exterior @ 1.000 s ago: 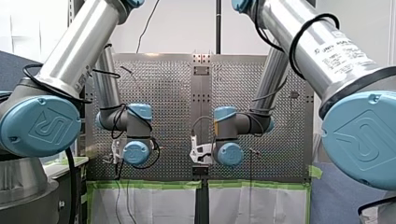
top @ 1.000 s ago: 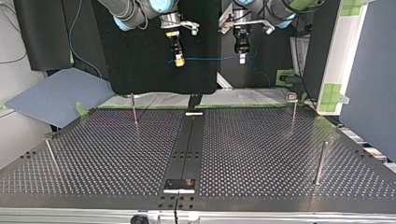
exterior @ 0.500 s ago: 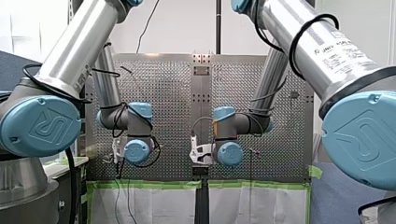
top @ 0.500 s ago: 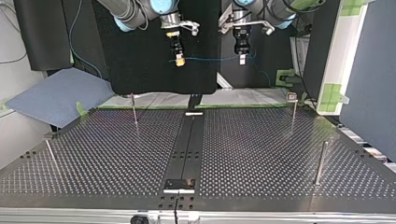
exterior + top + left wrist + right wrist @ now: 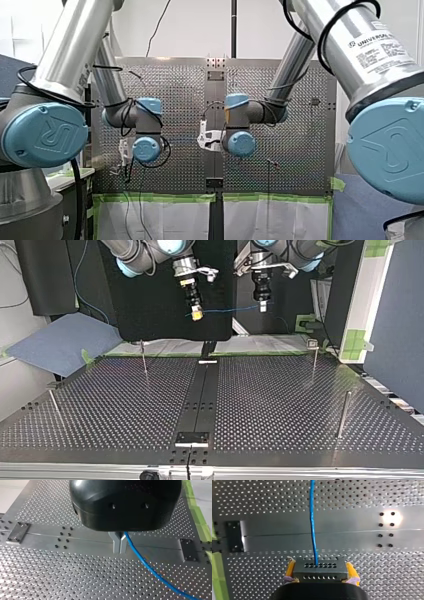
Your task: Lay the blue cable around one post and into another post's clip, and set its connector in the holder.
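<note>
A blue-grey mat [image 5: 60, 342] lies beside the perforated table [image 5: 280, 405], green tape [image 5: 356, 340] nearby.

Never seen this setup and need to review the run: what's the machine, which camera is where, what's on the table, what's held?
Two robot arms work at a metal table full of holes. The front view looks from behind the arms; the top view faces them from across the table, so sides swap. Each wrist view rides on one arm. On the table stand thin posts. My right gripper, with yellow pads, grips a grey connector; my left gripper pinches the blue cable, stretched between them in the air above the table.
</note>
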{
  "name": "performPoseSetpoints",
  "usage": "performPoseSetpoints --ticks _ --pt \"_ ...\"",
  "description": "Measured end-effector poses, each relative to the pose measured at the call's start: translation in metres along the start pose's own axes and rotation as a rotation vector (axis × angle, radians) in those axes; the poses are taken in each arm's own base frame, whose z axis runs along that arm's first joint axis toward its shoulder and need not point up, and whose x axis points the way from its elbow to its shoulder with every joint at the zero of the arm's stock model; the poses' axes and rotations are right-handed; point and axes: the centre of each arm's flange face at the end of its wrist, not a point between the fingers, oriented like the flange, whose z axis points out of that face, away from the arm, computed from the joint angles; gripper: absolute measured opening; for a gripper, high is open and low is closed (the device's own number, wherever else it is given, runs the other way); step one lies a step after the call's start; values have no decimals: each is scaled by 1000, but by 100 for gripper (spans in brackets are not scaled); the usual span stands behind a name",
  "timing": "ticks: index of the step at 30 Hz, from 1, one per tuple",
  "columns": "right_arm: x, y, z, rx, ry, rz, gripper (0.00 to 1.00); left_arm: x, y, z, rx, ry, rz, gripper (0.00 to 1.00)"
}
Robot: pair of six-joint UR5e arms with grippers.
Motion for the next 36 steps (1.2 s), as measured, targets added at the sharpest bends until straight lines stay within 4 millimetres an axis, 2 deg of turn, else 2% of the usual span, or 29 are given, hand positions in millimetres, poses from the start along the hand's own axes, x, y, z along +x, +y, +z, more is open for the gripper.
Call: performPoseSetpoints --ticks 7,16,23,26,30,36 --pt "38 -2 7 10 54 16 0 -18 6 5 -32 -8 -6 1" --pt "104 -9 22 28 131 27 0 -51 13 24 -72 -54 -74 1" --pt "158 -17 28 52 187 33 0 -73 25 36 -86 -73 -137 1" --pt "172 -20 31 65 196 30 0 -82 33 39 -115 -89 -160 1" --pt "181 -23 32 73 192 26 0 -94 41 41 -152 -118 -197 1" --pt "197 -32 37 94 191 21 0 -120 43 50 -168 -171 -258 1"
